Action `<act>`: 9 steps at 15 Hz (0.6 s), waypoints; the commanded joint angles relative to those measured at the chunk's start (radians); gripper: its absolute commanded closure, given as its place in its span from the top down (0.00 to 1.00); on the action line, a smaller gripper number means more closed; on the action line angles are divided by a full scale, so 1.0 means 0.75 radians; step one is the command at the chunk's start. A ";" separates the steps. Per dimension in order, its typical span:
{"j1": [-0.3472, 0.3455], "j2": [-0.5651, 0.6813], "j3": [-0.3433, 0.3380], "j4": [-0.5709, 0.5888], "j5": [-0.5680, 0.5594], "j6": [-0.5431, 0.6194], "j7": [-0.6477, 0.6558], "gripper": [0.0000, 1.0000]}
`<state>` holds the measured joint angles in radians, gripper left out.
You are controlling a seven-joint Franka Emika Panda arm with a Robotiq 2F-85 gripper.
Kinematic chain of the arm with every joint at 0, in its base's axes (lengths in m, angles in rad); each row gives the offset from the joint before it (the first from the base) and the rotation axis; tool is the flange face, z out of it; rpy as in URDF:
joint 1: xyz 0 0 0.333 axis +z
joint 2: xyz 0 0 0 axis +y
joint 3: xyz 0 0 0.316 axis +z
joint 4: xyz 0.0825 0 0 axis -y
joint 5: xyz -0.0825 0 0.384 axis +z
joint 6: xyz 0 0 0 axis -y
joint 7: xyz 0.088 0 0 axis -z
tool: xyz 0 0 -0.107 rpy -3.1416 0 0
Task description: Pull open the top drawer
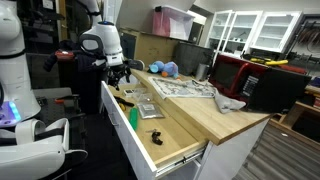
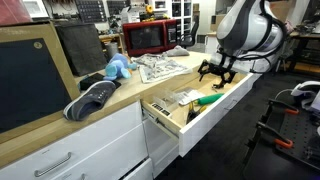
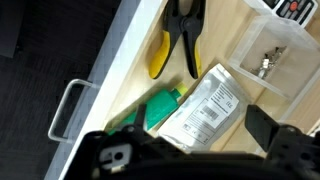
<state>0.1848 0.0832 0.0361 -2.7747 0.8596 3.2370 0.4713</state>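
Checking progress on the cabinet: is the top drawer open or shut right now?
Open. The top drawer stands pulled far out of the cabinet in both exterior views, its pale wood interior exposed.

The pale wood countertop runs alongside the gripper. Nearest the gripper lies a spread newspaper, beyond it a blue soft toy, and farthest off a grey shoe. A red microwave stands behind the newspaper. Directly beneath the gripper, the top drawer holds a spring clamp, a green item and a silvery packet.
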 commanded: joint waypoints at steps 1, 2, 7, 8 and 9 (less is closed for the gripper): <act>0.054 0.008 -0.130 0.000 -0.074 -0.026 -0.070 1.00; 0.075 0.008 -0.174 0.000 -0.096 -0.028 -0.080 1.00; 0.116 0.022 -0.290 0.008 -0.198 -0.005 -0.068 1.00; 0.133 0.017 -0.325 0.017 -0.203 -0.004 -0.068 1.00; 0.138 0.011 -0.340 0.023 -0.203 -0.004 -0.068 1.00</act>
<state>0.2884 0.0916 -0.2189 -2.7570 0.7071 3.2339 0.4201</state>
